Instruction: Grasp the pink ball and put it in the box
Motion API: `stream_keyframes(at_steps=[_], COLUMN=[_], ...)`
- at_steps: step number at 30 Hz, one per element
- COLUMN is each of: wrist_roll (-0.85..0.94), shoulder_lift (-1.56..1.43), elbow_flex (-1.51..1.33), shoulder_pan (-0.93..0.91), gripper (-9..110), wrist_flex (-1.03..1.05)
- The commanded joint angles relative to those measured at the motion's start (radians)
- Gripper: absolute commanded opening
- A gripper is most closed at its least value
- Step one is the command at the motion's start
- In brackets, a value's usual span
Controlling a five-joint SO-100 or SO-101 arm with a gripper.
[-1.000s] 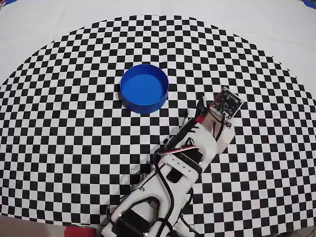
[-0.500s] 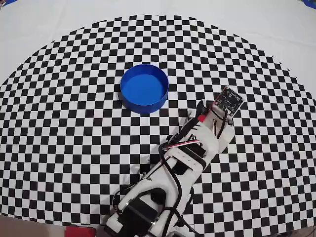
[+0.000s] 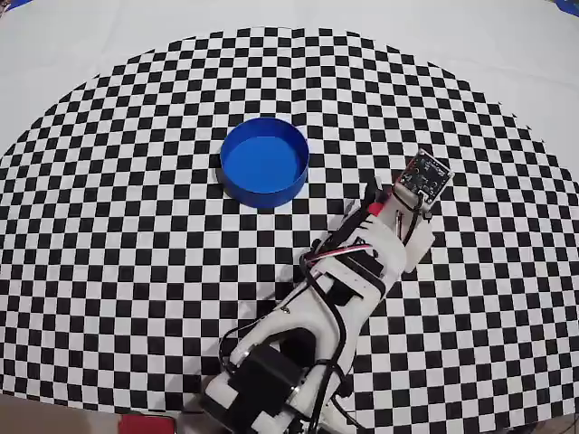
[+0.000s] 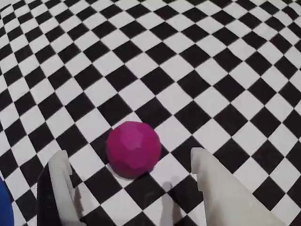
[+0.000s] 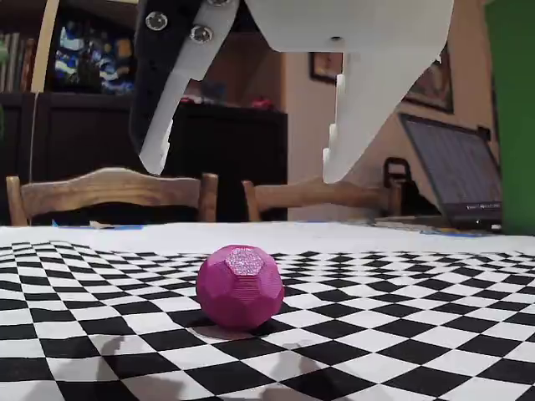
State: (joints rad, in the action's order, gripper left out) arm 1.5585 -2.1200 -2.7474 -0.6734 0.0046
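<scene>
A black-and-white checkered sheet (image 5: 401,334) covered the desk (image 3: 81,54), whose pale surface showed beyond the sheet's curved edge in the overhead view. Behind it in the fixed view stood two wooden chair backs (image 5: 109,190), a dark cabinet (image 5: 226,159) and a bookshelf (image 5: 21,58). An open laptop (image 5: 456,180) sat at right below a framed picture (image 5: 326,67) on the warm-lit beige wall (image 5: 305,142).

surface (image 3: 136,271): black-and-white checkered sheet, rounded far edge, white border beyond.
box (image 3: 264,163): round, blue, standing on the checks nearer the far edge, around mid-width.
pink ball (image 5: 240,286): resting on the checks; hidden in the overhead view.
</scene>
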Motion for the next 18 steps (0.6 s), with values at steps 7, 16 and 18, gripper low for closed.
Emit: stream_keyframes(at_steps=[7,16,18], wrist_roll=[-0.011,-0.011,-0.009], shoulder_lift=[0.063,0.150,0.173], elbow_flex=[0.087,0.156,0.173], shoulder_pan=[-0.002,0.000,-0.002], gripper=[30,30,30], wrist_flex=[-0.015,-0.015,-0.015])
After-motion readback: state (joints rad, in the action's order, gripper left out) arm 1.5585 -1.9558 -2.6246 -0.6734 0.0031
